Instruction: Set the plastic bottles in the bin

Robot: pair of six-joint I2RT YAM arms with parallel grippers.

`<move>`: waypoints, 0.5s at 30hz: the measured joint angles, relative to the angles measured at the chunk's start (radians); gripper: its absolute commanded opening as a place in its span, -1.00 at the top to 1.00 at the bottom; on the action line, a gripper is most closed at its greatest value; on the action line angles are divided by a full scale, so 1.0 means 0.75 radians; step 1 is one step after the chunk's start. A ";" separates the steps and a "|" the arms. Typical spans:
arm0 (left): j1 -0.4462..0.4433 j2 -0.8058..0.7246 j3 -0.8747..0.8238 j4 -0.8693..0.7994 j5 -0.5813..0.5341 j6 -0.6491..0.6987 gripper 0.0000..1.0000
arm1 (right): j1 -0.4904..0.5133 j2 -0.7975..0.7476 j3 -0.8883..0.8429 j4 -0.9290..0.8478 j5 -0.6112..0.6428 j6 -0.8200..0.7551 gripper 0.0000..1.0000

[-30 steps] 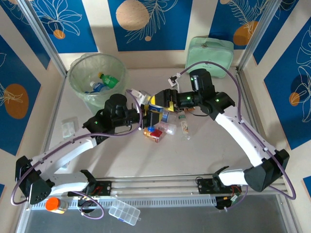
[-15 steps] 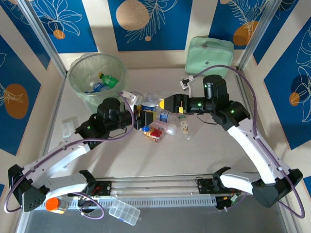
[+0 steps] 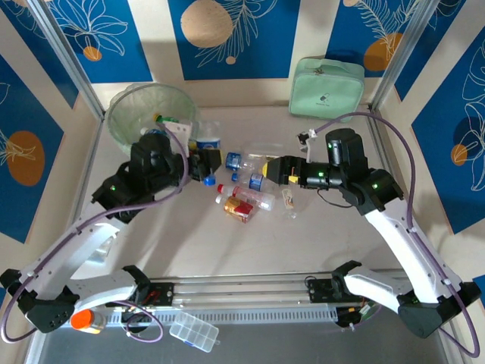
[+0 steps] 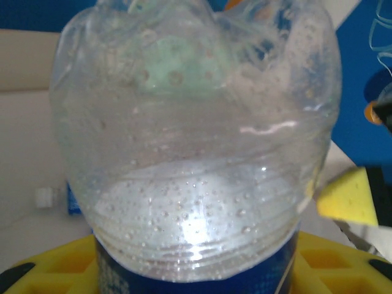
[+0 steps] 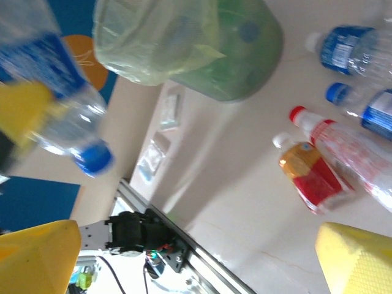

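Observation:
My left gripper (image 3: 203,161) is shut on a clear bottle with a blue label (image 3: 209,144), its blue cap (image 3: 208,180) pointing down, held just right of the bin (image 3: 125,106). In the left wrist view the held bottle (image 4: 196,153) sits between the yellow fingers (image 4: 55,269). My right gripper (image 3: 265,168) stands open over the table, with nothing between its fingers (image 5: 358,257). Below it lie a red-capped clear bottle (image 5: 343,153), an orange-and-red bottle (image 5: 312,177) and two blue-labelled bottles (image 5: 352,46). The bag-lined bin (image 5: 190,43) holds a green bottle (image 3: 163,119).
A mint-green zippered case (image 3: 327,87) stands at the back right. A small slim bottle (image 3: 288,199) lies beside the pile. An orange-capped jar (image 3: 85,319) and a clear compartment box (image 3: 194,331) rest by the near rail. A small packet (image 3: 106,199) lies at left.
My left gripper has carried the blue-labelled bottle up and left from the pile to the bin's side. My right arm has drawn back to the right, away from the pile.

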 measured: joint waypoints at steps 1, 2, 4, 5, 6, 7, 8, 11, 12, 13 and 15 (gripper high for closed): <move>0.024 0.016 0.046 -0.030 -0.008 -0.006 0.22 | -0.002 -0.008 -0.008 -0.021 0.016 -0.005 -0.96; 0.053 0.037 0.095 -0.061 -0.015 -0.014 0.22 | -0.002 -0.017 -0.016 -0.043 0.034 -0.009 -0.96; 0.110 0.081 0.185 -0.128 -0.030 -0.033 0.24 | -0.001 -0.034 -0.029 -0.083 0.058 -0.017 -0.96; 0.136 0.106 0.225 -0.159 -0.043 -0.046 0.26 | -0.002 -0.039 -0.032 -0.101 0.068 -0.020 -0.96; 0.160 0.131 0.262 -0.189 -0.057 -0.065 0.26 | -0.001 -0.041 -0.032 -0.116 0.077 -0.025 -0.95; 0.182 0.152 0.293 -0.214 -0.066 -0.081 0.26 | -0.001 -0.042 -0.032 -0.128 0.079 -0.027 -0.95; 0.207 0.174 0.321 -0.235 -0.079 -0.104 0.25 | -0.001 -0.043 -0.032 -0.138 0.084 -0.031 -0.95; 0.277 0.241 0.402 -0.279 -0.109 -0.168 0.23 | -0.002 -0.043 -0.032 -0.167 0.097 -0.035 -0.95; 0.298 0.264 0.432 -0.293 -0.117 -0.184 0.23 | -0.001 -0.044 -0.032 -0.175 0.103 -0.035 -0.95; 0.314 0.288 0.465 -0.302 -0.125 -0.203 0.23 | -0.001 -0.045 -0.032 -0.183 0.105 -0.038 -0.95; 0.346 0.344 0.541 -0.311 -0.130 -0.235 0.23 | -0.001 -0.046 -0.032 -0.198 0.110 -0.044 -0.95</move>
